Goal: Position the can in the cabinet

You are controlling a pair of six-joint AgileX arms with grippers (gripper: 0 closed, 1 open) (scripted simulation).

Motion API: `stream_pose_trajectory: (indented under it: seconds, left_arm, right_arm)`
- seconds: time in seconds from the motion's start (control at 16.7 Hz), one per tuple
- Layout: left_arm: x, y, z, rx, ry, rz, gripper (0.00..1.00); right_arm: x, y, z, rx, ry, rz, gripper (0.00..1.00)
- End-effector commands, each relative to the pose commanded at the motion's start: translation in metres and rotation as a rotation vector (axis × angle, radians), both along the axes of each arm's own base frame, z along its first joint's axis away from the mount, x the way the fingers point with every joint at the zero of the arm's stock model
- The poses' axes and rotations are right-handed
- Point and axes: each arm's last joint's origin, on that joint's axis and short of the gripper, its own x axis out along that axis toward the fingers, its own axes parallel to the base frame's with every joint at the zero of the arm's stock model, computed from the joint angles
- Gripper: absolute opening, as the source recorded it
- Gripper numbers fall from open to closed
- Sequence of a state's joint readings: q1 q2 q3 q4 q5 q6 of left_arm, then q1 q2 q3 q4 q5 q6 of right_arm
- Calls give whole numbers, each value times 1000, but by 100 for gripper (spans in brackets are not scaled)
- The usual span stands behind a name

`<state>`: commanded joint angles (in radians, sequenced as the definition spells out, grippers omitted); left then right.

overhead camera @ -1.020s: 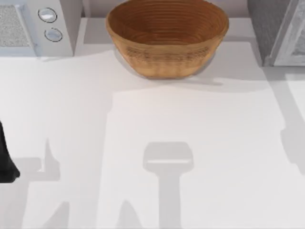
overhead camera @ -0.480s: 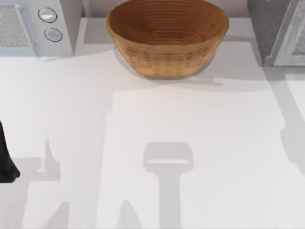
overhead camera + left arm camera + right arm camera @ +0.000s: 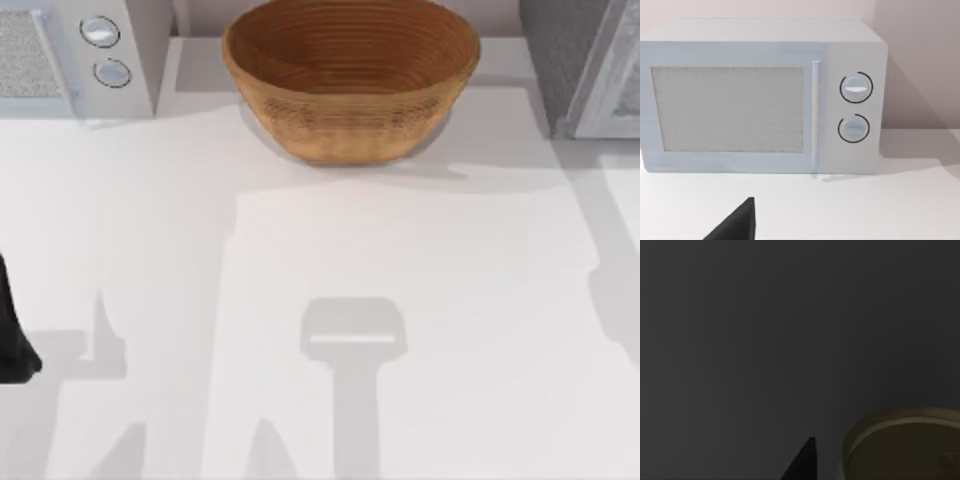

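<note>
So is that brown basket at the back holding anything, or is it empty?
Empty. Seen from above, the basket has a bare woven inside all the way down to its bottom, with nothing lying in it.

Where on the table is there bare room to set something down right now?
The wide white table in front of the basket is free, from the left arm at the left edge across to the right edge. The back row is crowded: microwave, basket and cabinet, with narrow gaps between them.
</note>
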<state>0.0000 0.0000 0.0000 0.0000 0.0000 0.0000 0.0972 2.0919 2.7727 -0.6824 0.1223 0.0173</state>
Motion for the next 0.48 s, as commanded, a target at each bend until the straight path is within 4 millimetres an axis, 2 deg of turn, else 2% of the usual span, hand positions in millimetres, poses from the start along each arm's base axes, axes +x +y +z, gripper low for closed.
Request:
stream_pose_trajectory:
  seconds: [0.12,0.48]
  left_arm:
    - [0,0,0,0,0,0,100]
    - [0,0,0,0,0,0,100]
  right_arm:
    - [0,0,0,0,0,0,98]
    - [0,0,0,0,0,0,100]
